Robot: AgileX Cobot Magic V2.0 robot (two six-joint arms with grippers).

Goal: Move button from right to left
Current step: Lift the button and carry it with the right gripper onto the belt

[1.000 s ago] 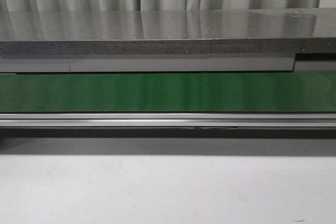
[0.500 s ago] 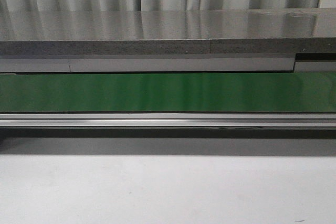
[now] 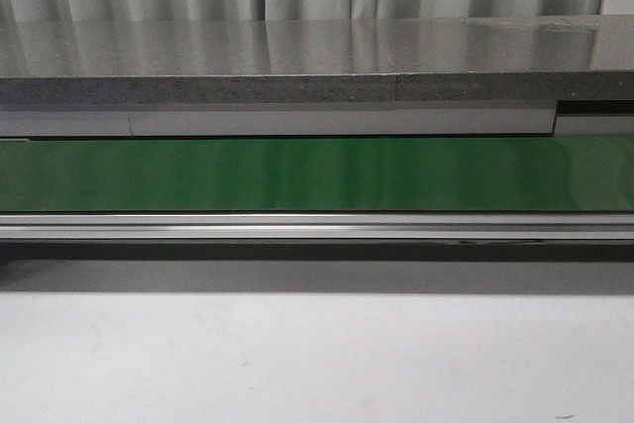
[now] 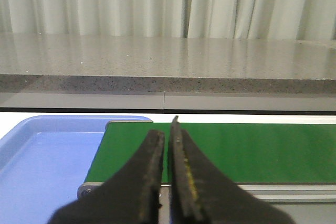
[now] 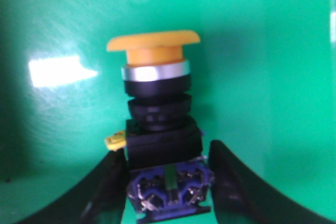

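Right claw (image 5: 167, 182) pinches the button (image 5: 157, 124) above the green belt (image 5: 52, 35); left claw (image 4: 167, 150) is pressed together.

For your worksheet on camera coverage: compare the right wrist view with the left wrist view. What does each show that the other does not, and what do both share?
Right wrist only: the button, yellow cap up, its dark body between the right claw fingers.
Left wrist only: the left claw, nearly closed and empty, a blue tray, a grey counter and curtains.
Both: the green belt.
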